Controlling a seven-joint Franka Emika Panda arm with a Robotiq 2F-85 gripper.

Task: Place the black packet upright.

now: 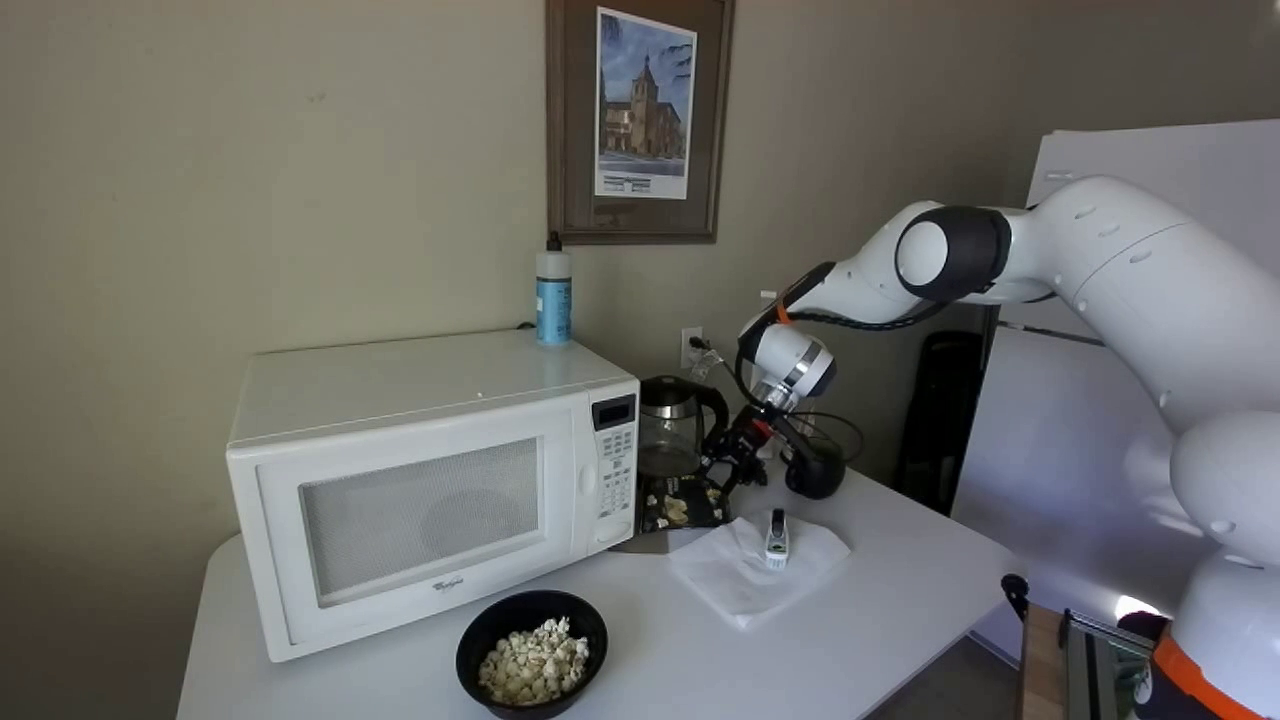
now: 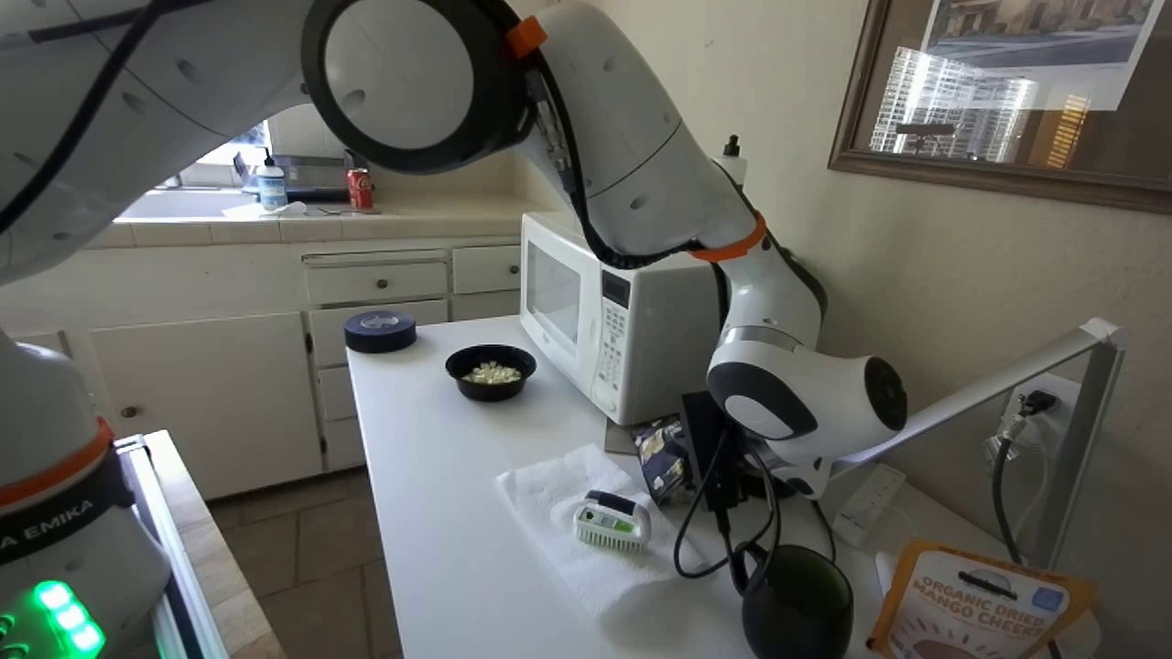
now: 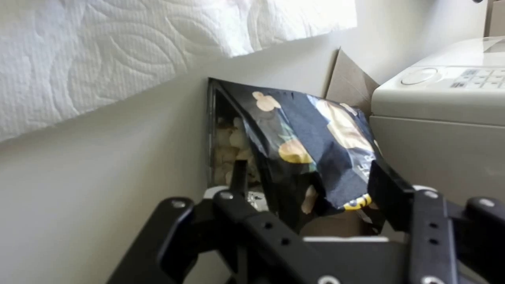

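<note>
The black packet (image 1: 685, 503) with printed yellow and pale pictures lies beside the microwave, in front of a glass kettle (image 1: 668, 430). It also shows in an exterior view (image 2: 663, 448), partly behind my gripper. In the wrist view the packet (image 3: 307, 134) looks slanted and crumpled, with a see-through side. My gripper (image 3: 309, 179) is open, with its fingers spread around the packet's near end. The right finger is close against the packet; I cannot tell if it touches. The left finger overlaps the see-through side. My gripper (image 1: 722, 465) also shows behind the packet.
A white microwave (image 1: 430, 490) stands close to the packet. A brush (image 1: 777, 540) lies on a paper towel (image 1: 740, 600) in front. A dark mug (image 2: 797, 599) and cables are near the arm. A black popcorn bowl (image 1: 590, 610) and an orange bag (image 2: 980, 604) are farther off.
</note>
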